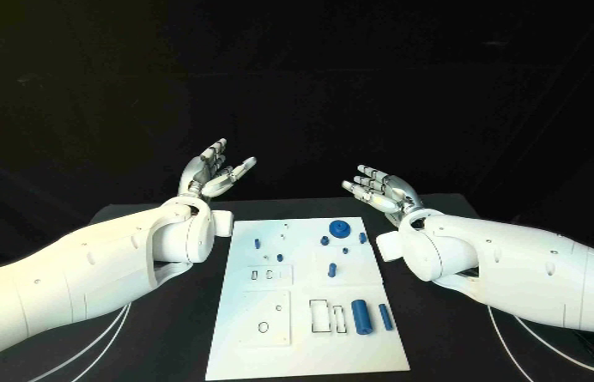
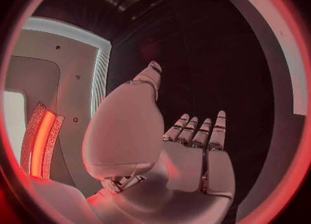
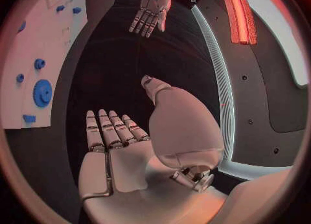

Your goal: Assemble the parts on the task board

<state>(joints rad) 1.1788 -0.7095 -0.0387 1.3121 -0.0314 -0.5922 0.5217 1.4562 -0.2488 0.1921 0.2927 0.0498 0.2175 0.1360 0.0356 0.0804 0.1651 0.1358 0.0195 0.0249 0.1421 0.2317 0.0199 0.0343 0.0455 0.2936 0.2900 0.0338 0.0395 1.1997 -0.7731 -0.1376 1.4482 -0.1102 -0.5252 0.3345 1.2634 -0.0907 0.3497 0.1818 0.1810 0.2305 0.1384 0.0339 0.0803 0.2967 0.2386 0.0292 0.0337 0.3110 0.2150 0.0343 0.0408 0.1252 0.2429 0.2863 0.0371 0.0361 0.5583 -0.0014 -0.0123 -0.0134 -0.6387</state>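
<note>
Head view — both robot hands empty: left robot hand (image 1: 218, 169), right robot hand (image 1: 383, 190).

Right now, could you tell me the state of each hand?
Left hand: open, fingers apart, holding nothing.
Right hand: open, fingers apart, holding nothing.

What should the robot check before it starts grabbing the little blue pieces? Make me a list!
1. Left hand holds nothing, fingers apart: ok.
2. Right hand holds nothing, fingers apart: ok.
3. Both hands raised off the task board: ok.
4. Big blue gear in plain sight at the board's far end: ok.
5. Thick blue cylinder and thin blue rod lying side by side near the board's right edge, nothing covering them: ok.
6. Which slot fits which piece: cannot tell.
</note>
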